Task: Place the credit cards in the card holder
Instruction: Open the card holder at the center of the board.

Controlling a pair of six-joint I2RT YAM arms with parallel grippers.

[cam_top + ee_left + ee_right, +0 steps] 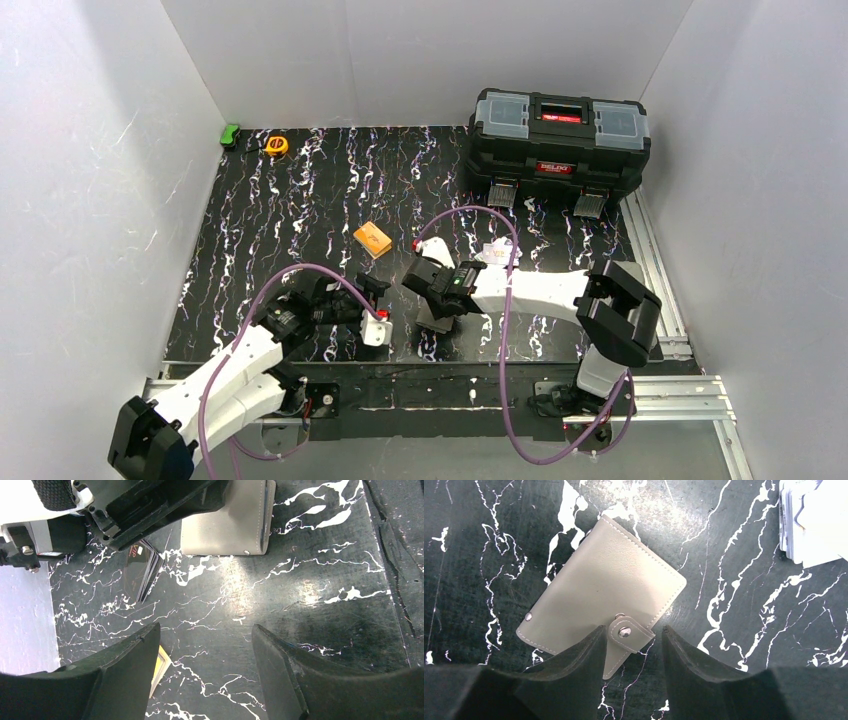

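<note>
Our left pincer (pixel 205 635) hangs spread over the bare desk (pixel 300 580). Our right pincer (pixel 633 630), also spread, straddles the snap tab (pixel 626 640) of the closed card holder (pixel 604 585) at frame centre. We should pinch the tab alone and peel it upward. The credit cards (pixel 806 525) lie at upper right, and one seems to read "VIP". The red label on the far toolbox (pixel 560 135) is too small to read.

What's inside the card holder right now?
The card holder lies folded shut, so only its cover and snap tab show; the inside is hidden. The credit cards lie beside it.
</note>
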